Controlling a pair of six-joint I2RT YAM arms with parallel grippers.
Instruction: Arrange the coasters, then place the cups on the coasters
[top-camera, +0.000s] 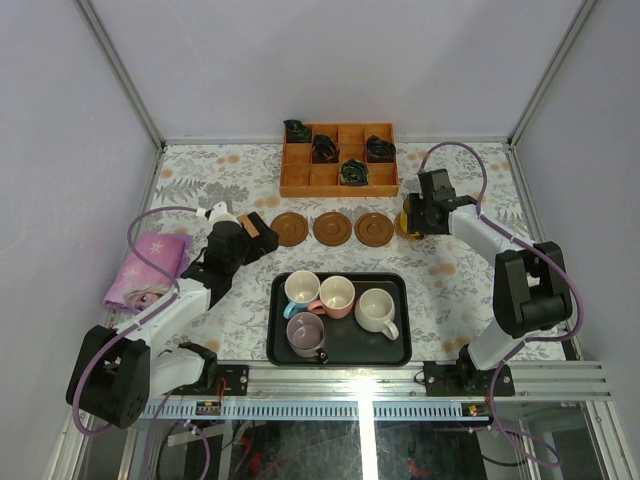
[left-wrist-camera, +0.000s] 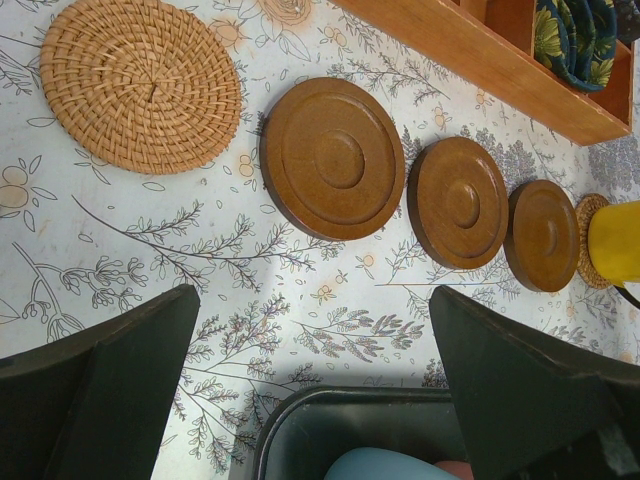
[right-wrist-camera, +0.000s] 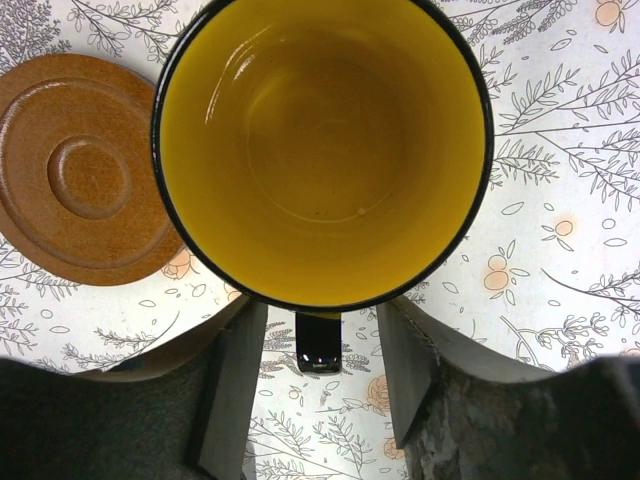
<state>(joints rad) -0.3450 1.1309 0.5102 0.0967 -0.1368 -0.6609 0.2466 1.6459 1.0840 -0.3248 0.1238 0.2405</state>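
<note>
Cloth printed with pale flowers covers the bench (top-camera: 450, 290). At its far edge, in the middle, sits an orange wooden box (top-camera: 297, 180) of compartments, some of them holding dark bundles. Near the middle lies a black tray (top-camera: 365, 348) carrying four upright cups: a blue cup (top-camera: 302, 290), a pink cup (top-camera: 336, 296), a cream cup (top-camera: 376, 310) and a mauve cup (top-camera: 305, 333). A pink cloth (top-camera: 148, 268) lies crumpled at the left edge. The left gripper (left-wrist-camera: 312, 300) hangs wide open above the bench, at the left end of the row of coasters. The right gripper (right-wrist-camera: 320, 310) has its jaws parted on either side of the yellow cup's handle, with a gap on each side. The yellow cup (right-wrist-camera: 320, 150) stands upright at the right end of the row, on a woven coaster (left-wrist-camera: 585, 240). Left of it, three brown coasters (top-camera: 333, 228) lie in a line, slightly apart. A second woven coaster (left-wrist-camera: 140, 85) ends the row on the left.
</note>
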